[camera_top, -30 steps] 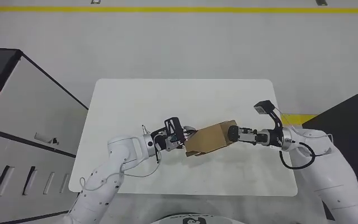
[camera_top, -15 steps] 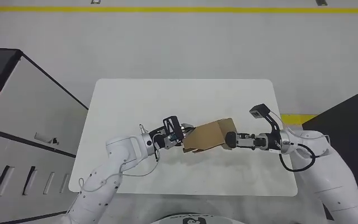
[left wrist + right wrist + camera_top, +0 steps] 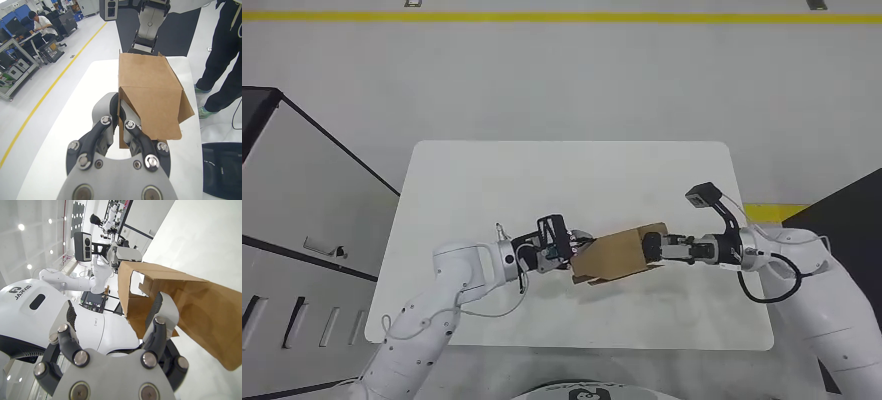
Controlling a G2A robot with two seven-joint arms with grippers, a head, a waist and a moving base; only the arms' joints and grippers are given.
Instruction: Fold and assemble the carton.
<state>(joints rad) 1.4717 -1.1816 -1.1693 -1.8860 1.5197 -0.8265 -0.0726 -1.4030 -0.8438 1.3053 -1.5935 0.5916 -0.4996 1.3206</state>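
Spanning left to right between your arms, carton (image 3: pixel 617 256) had left tool (image 3: pixel 118 112) clenched on its flap, right tool (image 3: pixel 653 247) released inside.

Seen from the left wrist, the carton (image 3: pixel 149 91) covers the fingertips of the right hand (image 3: pixel 655 246). In the right wrist view, the carton's side is cut off at the edge.

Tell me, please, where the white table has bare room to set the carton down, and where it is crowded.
Bare: the wide strip of table between the carton and the far edge, and a narrower strip along the near edge, between the arms. Crowded: the middle band, where the left gripper and right gripper meet the carton's ends.
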